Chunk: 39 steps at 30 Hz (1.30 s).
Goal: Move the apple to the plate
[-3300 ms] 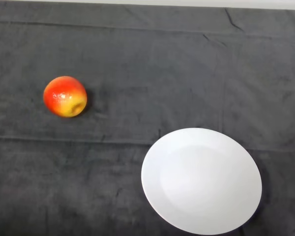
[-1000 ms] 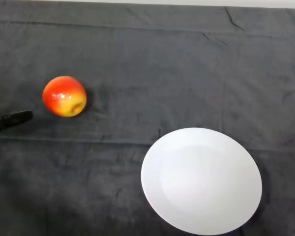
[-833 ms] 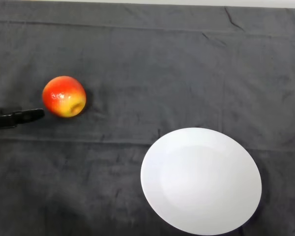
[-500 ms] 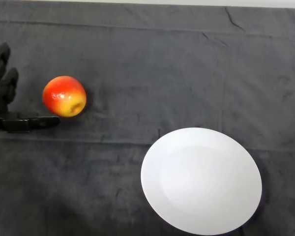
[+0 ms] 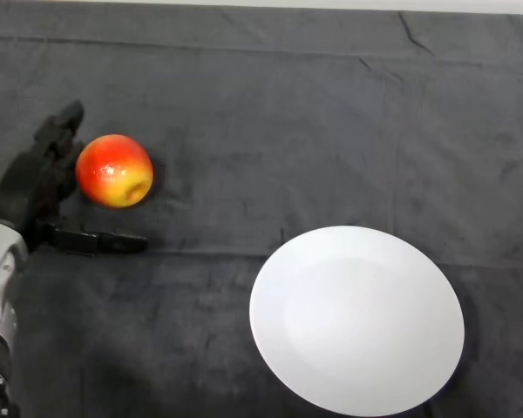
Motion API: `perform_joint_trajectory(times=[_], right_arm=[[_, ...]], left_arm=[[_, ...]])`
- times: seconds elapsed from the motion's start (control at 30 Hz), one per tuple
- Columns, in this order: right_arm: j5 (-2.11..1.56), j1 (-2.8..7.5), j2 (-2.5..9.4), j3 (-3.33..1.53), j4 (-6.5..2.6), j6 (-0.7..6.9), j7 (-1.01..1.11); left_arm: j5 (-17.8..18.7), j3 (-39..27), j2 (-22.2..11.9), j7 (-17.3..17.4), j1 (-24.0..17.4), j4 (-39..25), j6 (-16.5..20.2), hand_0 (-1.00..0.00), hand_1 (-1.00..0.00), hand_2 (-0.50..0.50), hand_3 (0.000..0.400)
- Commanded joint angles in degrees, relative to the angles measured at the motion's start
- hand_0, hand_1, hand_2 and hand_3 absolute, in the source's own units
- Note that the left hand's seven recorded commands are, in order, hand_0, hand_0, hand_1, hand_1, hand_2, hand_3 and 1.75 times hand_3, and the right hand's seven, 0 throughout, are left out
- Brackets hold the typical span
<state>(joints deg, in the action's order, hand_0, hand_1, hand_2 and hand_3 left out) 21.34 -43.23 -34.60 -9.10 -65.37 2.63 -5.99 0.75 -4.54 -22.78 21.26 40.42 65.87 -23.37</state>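
My left hand [image 5: 24,193] is spread wide, holding nothing. The apple [image 5: 114,171] sits on the dark-clothed bench [image 5: 270,113] in the gap between my upper fingers [image 5: 59,131] and my thumb [image 5: 100,241], just beside the fingers. The white plate [image 5: 357,320] lies well apart, off beyond my thumb's tip.
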Motion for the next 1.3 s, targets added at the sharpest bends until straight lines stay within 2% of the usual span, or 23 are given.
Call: perform_joint_trajectory(times=[0.03, 0.43, 0.8, 1.3], right_arm=[[-0.34, 1.68, -0.13, 0.43, -1.2, 0.12, 0.16], [-0.34, 1.68, -0.13, 0.43, -1.2, 0.13, 0.17], [-0.34, 1.7, -0.13, 0.43, -1.17, 0.14, 0.17], [-0.35, 1.72, -0.13, 0.44, -1.13, 0.16, 0.18]], left_arm=[[-1.5, 1.0, -0.8, -0.6, 4.4, 2.4, 1.6, 0.0, 0.0, 0.0, 0.0], [-2.7, 1.6, -1.9, -2.7, 8.2, 1.6, 5.3, 0.0, 0.0, 0.0, 0.0], [-3.2, 1.7, -1.0, -5.3, 8.2, 0.8, 6.7, 0.0, 0.0, 0.0, 0.0], [-5.5, 3.4, -1.7, -6.9, 10.6, 0.1, 11.1, 0.0, 0.0, 0.0, 0.0]])
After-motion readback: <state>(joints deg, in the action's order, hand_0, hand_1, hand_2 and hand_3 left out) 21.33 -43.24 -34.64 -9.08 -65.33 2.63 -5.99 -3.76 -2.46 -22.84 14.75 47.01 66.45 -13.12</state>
